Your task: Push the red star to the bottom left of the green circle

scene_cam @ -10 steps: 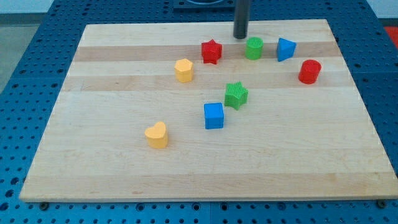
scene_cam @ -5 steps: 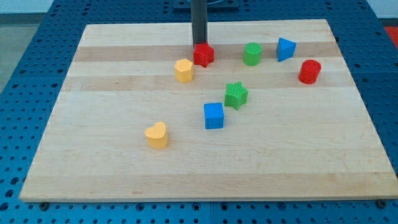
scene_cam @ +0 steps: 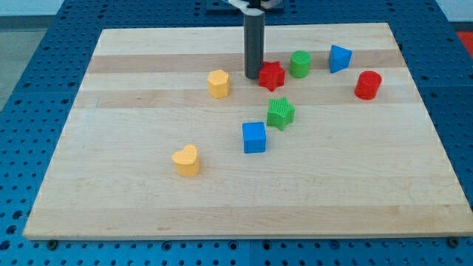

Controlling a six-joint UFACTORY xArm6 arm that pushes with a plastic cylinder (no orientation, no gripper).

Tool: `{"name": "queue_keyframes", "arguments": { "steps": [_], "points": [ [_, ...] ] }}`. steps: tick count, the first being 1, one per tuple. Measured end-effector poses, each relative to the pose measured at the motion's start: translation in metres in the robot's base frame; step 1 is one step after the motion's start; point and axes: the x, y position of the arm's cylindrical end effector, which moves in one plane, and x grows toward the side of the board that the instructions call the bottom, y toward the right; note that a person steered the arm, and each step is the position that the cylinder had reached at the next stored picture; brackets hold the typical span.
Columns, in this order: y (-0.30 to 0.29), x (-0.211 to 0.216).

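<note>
The red star (scene_cam: 272, 74) lies on the wooden board (scene_cam: 133, 185), just to the lower left of the green circle (scene_cam: 300, 63), with a small gap between them. My tip (scene_cam: 253, 76) stands at the red star's left side, touching or nearly touching it. The dark rod rises straight up from there to the view's top.
A yellow hexagon-like block (scene_cam: 218, 83) lies left of my tip. A green star (scene_cam: 280, 113) and a blue cube (scene_cam: 253, 137) lie below the red star. A blue triangle (scene_cam: 339, 58) and a red cylinder (scene_cam: 367, 85) lie right. A yellow heart (scene_cam: 186, 159) lies lower left.
My tip moved from beside the green circle to the red star's upper left, then down and right. The red star slid right and slightly down, closer to the green circle.
</note>
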Motion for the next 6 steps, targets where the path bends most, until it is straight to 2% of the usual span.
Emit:
{"name": "queue_keyframes", "arguments": {
  "steps": [2, 4, 5, 6],
  "points": [
    [0.022, 0.046],
    [0.134, 0.074],
    [0.217, 0.084],
    [0.268, 0.074]
  ]
}}
